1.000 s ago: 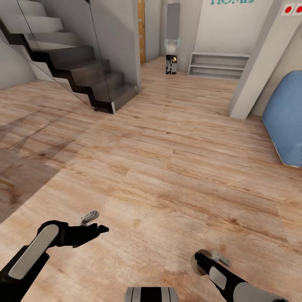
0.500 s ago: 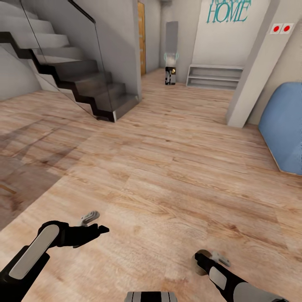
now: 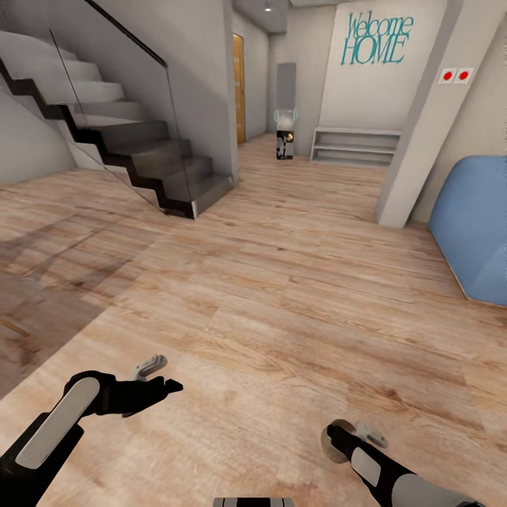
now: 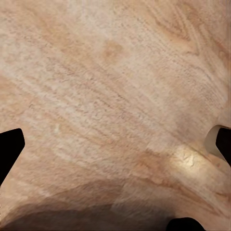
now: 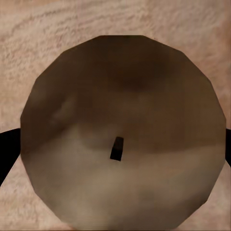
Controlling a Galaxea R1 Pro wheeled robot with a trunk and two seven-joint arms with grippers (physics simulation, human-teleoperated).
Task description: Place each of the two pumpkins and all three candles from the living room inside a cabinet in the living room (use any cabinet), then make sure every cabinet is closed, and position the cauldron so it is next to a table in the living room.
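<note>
Low over the plank floor (image 3: 282, 296), both arms reach forward. Right tool (image 3: 339, 438) at 5 o'clock of the head view: clenched on a candle (image 5: 122, 130), brown-to-cream top with a short dark wick, a dark finger (image 5: 7, 151) at each side of it in the right wrist view. From the head camera the candle (image 3: 331, 435) shows as a pale disc at the tool tip. Left tool (image 3: 165, 374) at 7 o'clock: released, nothing between the fingers, one finger light grey, the other black; left wrist view gives bare wood grain with dark finger tips (image 4: 9, 147) at the frame edges.

Outward: dark staircase (image 3: 134, 151) with a glass balustrade at 10–11 o'clock. Hallway at 12 o'clock with a wooden door (image 3: 239, 88) and a low white shelf unit (image 3: 355, 146) under teal "Welcome HOME" lettering (image 3: 375, 39). White pillar (image 3: 422, 120) with two red dots at 1–2 o'clock. Blue rounded object (image 3: 475, 232) at 3 o'clock, standing on the floor.
</note>
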